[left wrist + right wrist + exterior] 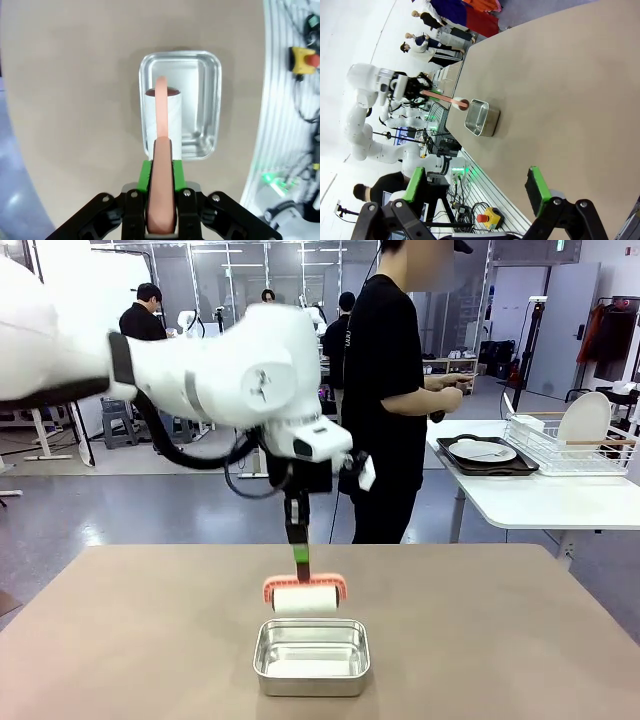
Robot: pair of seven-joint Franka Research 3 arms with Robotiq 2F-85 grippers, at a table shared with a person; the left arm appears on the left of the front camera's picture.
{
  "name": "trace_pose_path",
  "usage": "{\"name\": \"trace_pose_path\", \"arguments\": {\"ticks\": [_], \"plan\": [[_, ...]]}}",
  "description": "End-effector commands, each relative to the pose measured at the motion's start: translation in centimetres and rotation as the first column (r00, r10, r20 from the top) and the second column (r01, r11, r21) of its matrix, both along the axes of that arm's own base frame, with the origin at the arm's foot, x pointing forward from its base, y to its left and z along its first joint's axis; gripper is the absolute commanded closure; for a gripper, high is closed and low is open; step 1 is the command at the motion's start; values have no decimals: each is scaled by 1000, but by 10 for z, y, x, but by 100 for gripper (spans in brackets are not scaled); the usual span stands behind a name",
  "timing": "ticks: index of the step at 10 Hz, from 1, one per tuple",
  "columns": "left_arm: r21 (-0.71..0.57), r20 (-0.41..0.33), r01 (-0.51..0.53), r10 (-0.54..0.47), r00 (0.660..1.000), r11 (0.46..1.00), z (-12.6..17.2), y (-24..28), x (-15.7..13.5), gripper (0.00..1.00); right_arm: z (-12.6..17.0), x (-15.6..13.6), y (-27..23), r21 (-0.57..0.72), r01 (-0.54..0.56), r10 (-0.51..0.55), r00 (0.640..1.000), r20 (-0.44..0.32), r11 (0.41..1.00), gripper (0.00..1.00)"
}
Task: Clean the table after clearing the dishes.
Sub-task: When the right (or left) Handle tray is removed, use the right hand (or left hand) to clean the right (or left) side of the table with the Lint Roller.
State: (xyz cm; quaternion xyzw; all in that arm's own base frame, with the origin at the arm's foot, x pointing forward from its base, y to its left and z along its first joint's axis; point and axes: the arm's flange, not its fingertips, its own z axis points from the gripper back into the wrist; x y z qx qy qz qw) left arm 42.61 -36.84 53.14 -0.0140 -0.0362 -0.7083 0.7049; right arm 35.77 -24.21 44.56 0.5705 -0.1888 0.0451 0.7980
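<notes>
My left gripper [300, 562] [161, 172] is shut on the salmon-pink handle of a cleaning roller [305, 598] [163, 117] with a white roll. The roller hangs low at the far rim of a steel pan [312, 658] [210, 95] in the middle of the beige table [500, 640] [75, 100]. The roll does not touch the table. In the right wrist view my right gripper [477, 187] is open and empty above the table [560, 90], far from the pan [482, 117]. A white plate with cutlery [482, 451] sits on a dark tray on the white side table.
A person in black [385, 390] stands beyond the table's far edge, beside the white side table [540, 502]. That table also carries a wire dish rack [572, 440]. A yellow emergency-stop box [302, 59] lies past the table's robot-side edge.
</notes>
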Motion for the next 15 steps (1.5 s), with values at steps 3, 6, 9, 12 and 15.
{"name": "trace_pose_path", "arguments": {"ticks": [3,6,9,12,15], "plan": [[-85,-129,-403,391,911,911,44,66,-3,85,3,-2,2,-5,10,-10,1000,-1,1000,0],[-12,-132,-852,844,520,523,17,99,-14,85,3,-2,2,-5,10,-10,1000,-1,1000,0],[-52,-40,-975,975,218,216,-9,101,-11,85,3,-2,2,-5,10,-10,1000,-1,1000,0],[11,-113,-943,937,331,334,-5,107,-5,85,3,-2,2,-5,10,-10,1000,-1,1000,0],[-15,-89,-952,948,306,306,-11,101,-5,79,3,-2,2,-5,10,-10,1000,-1,1000,0]]}}
